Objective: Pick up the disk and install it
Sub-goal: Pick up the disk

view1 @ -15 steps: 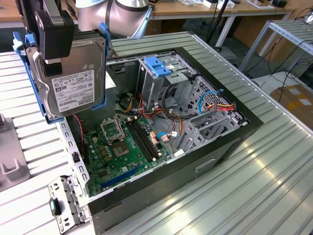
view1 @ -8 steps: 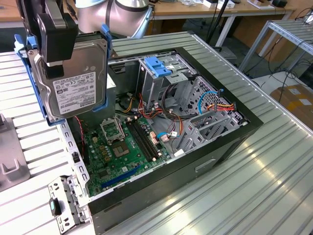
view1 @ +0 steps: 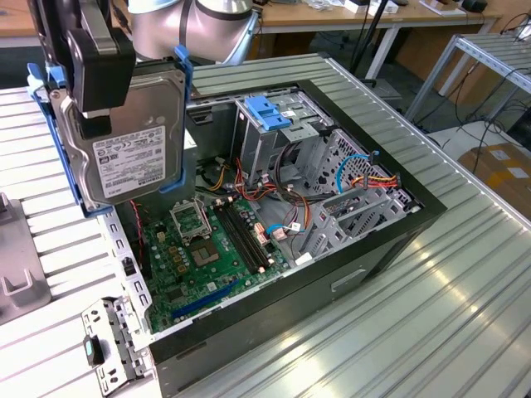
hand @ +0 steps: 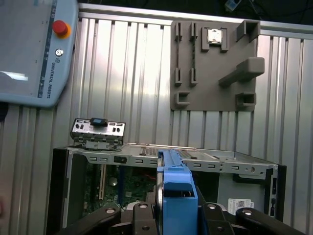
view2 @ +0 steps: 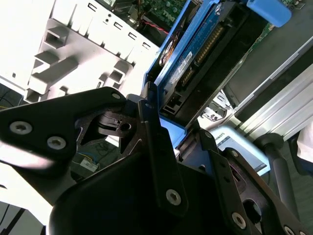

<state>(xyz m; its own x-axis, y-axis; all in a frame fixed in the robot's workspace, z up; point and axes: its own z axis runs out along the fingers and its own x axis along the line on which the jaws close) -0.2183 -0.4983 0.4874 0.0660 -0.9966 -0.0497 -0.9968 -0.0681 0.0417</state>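
Observation:
The disk (view1: 137, 137), a grey metal hard drive in a light-blue carrier, hangs upright in the air at the exterior view's left, above the left side of the open computer case (view1: 377, 236). My gripper (view1: 93, 116) is shut on it from above, with a black finger (view1: 93, 79) lying across its labelled face. In the second wrist view the disk (view2: 205, 54) is seen edge-on between the two black fingers (view2: 154, 132). The first wrist view shows the carrier's blue edge (hand: 178, 196) over the case (hand: 73, 196). The drive cage with blue latches (view1: 270, 112) stands at the case's back.
A green motherboard (view1: 207, 240) with cables lies in the case. A loose metal bracket (view1: 108, 340) sits by the case's near corner. A grey fixture plate (hand: 215, 63) and a teach pendant (hand: 34, 49) rest on the ribbed metal table (view1: 465, 290).

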